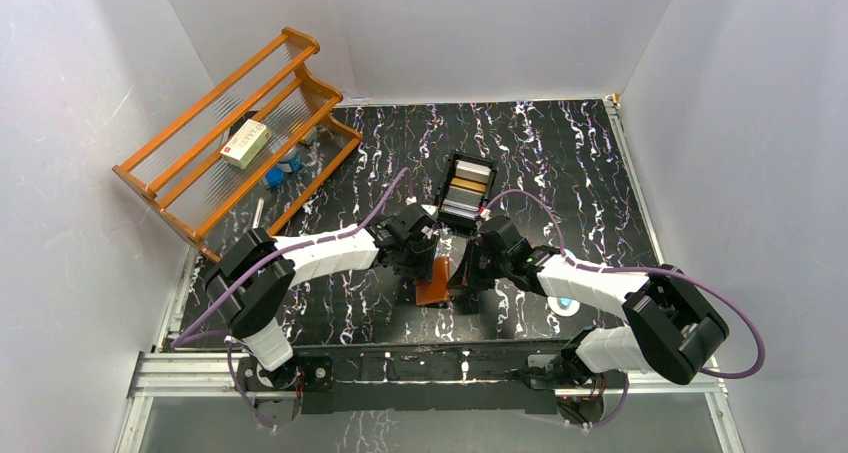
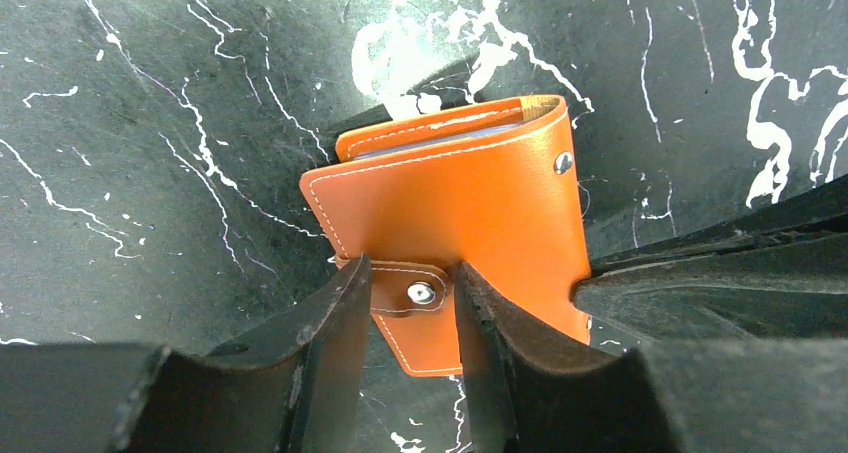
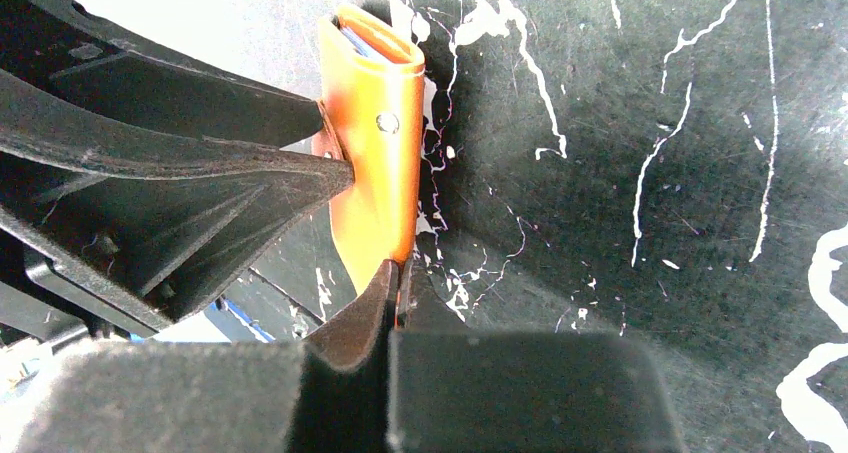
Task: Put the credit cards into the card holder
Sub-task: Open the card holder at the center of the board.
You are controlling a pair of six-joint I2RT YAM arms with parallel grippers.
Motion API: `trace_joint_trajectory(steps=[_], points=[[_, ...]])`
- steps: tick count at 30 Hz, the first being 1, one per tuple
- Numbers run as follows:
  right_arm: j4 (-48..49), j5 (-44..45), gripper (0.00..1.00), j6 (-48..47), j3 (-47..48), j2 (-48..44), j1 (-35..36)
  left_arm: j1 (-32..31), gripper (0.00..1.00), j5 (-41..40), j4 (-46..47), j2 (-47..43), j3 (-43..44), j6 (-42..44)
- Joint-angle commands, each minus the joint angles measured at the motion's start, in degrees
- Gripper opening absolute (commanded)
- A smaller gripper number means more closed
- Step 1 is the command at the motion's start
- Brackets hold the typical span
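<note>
- Card holder point(image 2: 470, 213) folded shut, looks stood on edge on tabletop point(image 2: 150, 123) btw both claws. No new card seen going in.
- Credit cards point(image 1: 468, 186) sit in black tray point(image 1: 472, 160) behind. Loading is all left to do, I'd judge.
- Right claw point(image 3: 395, 273) clenched on holder's edge.
- Left claw point(image 2: 412, 273) parted, straddling snap tab point(image 2: 420, 293). Contact unclear.
- Card count & inner sleeves mostly hidden.

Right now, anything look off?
The card holder is held up on edge, not flat, pinched by the right gripper; its snap tab looks fastened, between the open fingers of the left gripper. Nothing spilled or damaged.
</note>
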Motion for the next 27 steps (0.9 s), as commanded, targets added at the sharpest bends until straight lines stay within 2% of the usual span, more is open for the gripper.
trace_joint_trajectory(steps=[1, 5, 7, 12, 15, 20, 21, 24, 27], points=[[1.2, 0.1, 0.00, -0.2, 2.1, -1.0, 0.0, -1.0, 0.34, -2.9, -4.8, 1.3, 0.5, 1.1], [1.2, 0.5, 0.00, -0.1, 1.8, -1.2, 0.0, -1.1, 0.26, -3.7, -5.1, 0.5, -0.4, 1.5], [1.2, 0.7, 0.00, -0.1, 1.6, -1.3, 0.0, -1.1, 0.15, -4.8, -5.5, 0.1, -0.3, 1.7], [-0.1, 3.6, 0.00, -0.3, 0.7, -1.9, -0.1, -1.1, 0.01, -6.7, -8.1, -1.9, 1.2, 2.1], [-1.0, 5.8, 0.00, -1.1, -0.4, -1.7, -0.6, -0.8, 0.00, -6.7, -10.1, -4.0, 2.3, 2.1], [-2.5, 6.9, 0.00, -3.6, -1.8, -1.1, -3.8, 0.6, 0.00, -2.0, -10.2, -9.9, 1.1, 0.8], [-3.6, 7.7, 0.03, -3.9, -1.6, -1.1, -4.3, 1.1, 0.00, -0.3, -9.4, -11.6, 0.5, 0.6], [-10.8, 10.5, 0.29, -4.6, 2.2, -2.4, -4.5, 1.9, 0.00, 5.5, -4.5, -16.3, -2.0, -1.0], [-15.7, 9.4, 0.45, -5.2, 6.2, -5.0, -4.5, 2.2, 0.00, 12.4, 1.7, -20.2, -4.2, -3.8]])
